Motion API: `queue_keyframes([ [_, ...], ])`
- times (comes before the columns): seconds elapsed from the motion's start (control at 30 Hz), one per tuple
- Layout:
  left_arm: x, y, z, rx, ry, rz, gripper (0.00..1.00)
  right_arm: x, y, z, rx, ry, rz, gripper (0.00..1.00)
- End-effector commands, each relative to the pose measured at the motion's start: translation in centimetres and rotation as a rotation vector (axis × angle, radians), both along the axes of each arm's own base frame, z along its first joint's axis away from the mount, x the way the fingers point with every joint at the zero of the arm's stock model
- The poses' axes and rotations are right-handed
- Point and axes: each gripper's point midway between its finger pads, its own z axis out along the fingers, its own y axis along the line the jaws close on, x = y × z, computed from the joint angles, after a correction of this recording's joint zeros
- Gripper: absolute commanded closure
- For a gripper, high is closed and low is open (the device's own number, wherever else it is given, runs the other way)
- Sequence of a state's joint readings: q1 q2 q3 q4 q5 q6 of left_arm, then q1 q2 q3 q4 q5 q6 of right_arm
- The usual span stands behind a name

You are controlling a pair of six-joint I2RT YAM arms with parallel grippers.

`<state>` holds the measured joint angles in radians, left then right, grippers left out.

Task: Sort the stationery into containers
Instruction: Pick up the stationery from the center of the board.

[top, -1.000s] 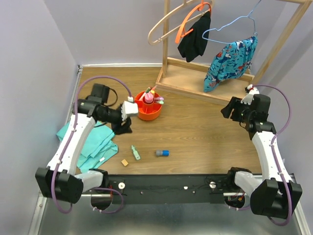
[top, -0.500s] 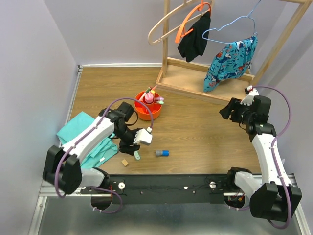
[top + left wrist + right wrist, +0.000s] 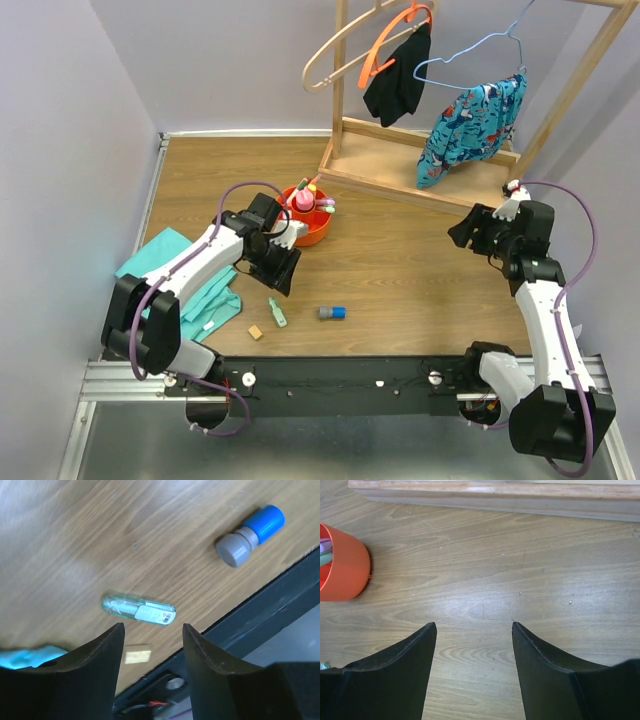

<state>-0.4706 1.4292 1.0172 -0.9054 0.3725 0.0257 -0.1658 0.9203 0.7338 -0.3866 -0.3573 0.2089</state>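
The orange organiser (image 3: 305, 222) stands mid-table with several markers and highlighters upright in it; its wall shows in the right wrist view (image 3: 342, 570). A pale green highlighter (image 3: 277, 313) (image 3: 138, 610), a tan cube (image 3: 256, 332) (image 3: 137, 654) and a blue-grey piece (image 3: 332, 313) (image 3: 250, 535) lie on the wood near the front edge. My left gripper (image 3: 283, 268) (image 3: 152, 630) is open and empty, hovering just above the highlighter and cube. My right gripper (image 3: 462, 230) (image 3: 474, 626) is open and empty over bare wood at the right.
A teal folded cloth (image 3: 190, 290) lies at the left, under my left arm. The wooden clothes rack base (image 3: 415, 170) (image 3: 495, 495) stands at the back right with hangers and garments. The black front rail (image 3: 280, 605) borders the table close to the loose items.
My left gripper moved down near the green highlighter, and its wrist has turned. The right arm has barely moved.
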Motion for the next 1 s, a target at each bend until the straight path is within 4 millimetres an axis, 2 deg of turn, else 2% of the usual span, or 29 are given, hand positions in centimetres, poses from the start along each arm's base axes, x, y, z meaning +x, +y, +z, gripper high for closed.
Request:
queue_keyframes([
  [0.0,-1.1,1.9,-2.1,0.083,0.21,0.417,0.41,0.0,-0.2,-0.4,0.01,0.027,-0.011,0.3],
  [0.03,-1.5,1.6,-2.2,0.057,0.248,0.43,0.02,0.1,-0.2,-0.3,0.008,0.025,-0.012,0.3],
  [0.07,-1.6,1.7,-2.5,0.059,0.274,0.467,0.01,0.2,-0.3,-0.2,0.005,0.022,-0.014,0.3],
  [0.4,-2.2,2.3,-4.3,0.067,0.315,0.472,0.01,0.7,-0.5,-0.3,0.003,0.029,-0.015,0.3],
  [0.47,-2.5,2.3,-5.0,0.075,0.358,0.528,0.01,0.7,-0.4,-0.4,0.006,0.033,-0.017,0.3],
  [0.7,-1.9,1.6,-5.9,0.08,0.416,0.605,0.16,0.7,-0.5,-0.4,0.001,0.04,-0.018,0.3],
  [0.97,-0.6,1.9,-6.9,0.139,0.411,0.65,0.32,0.4,-0.6,-0.7,-0.004,0.046,-0.024,0.3],
])
